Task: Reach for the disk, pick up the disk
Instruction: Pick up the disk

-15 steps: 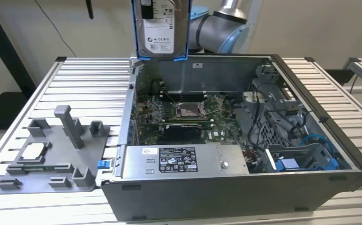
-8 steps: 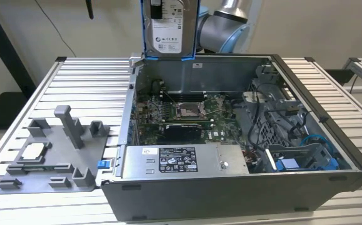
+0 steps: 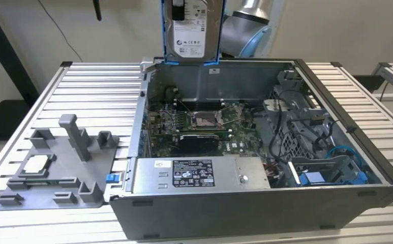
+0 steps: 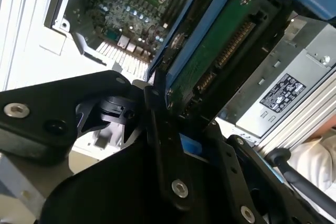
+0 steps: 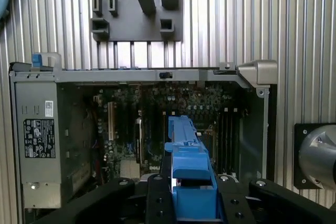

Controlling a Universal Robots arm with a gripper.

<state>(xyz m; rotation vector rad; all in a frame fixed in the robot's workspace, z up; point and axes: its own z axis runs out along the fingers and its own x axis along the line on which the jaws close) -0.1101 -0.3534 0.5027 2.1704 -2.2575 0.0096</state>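
Note:
The disk [image 3: 190,30], a silver-grey drive with a white label in a blue bracket, hangs upright above the far wall of the open computer case [image 3: 250,203]. Its top runs past the upper edge of the exterior view. In the first wrist view the blue bracket edge of the disk [image 5: 190,166] stands between the black fingers [image 5: 155,198] of my gripper [image 5: 191,195]. In the second wrist view the green circuit side of the disk [image 4: 215,51] faces the camera. There too my gripper [image 4: 184,129] is shut on it, well above the motherboard [image 3: 203,122].
A grey fixture plate [image 3: 60,168] with upright posts and a small square chip lies on the slatted table [image 3: 94,86], at the exterior view's left. Inside the case are a power supply [image 3: 196,175], cables and a blue bay [image 3: 332,175]. A white sleeve [image 4: 315,166] shows beside the case.

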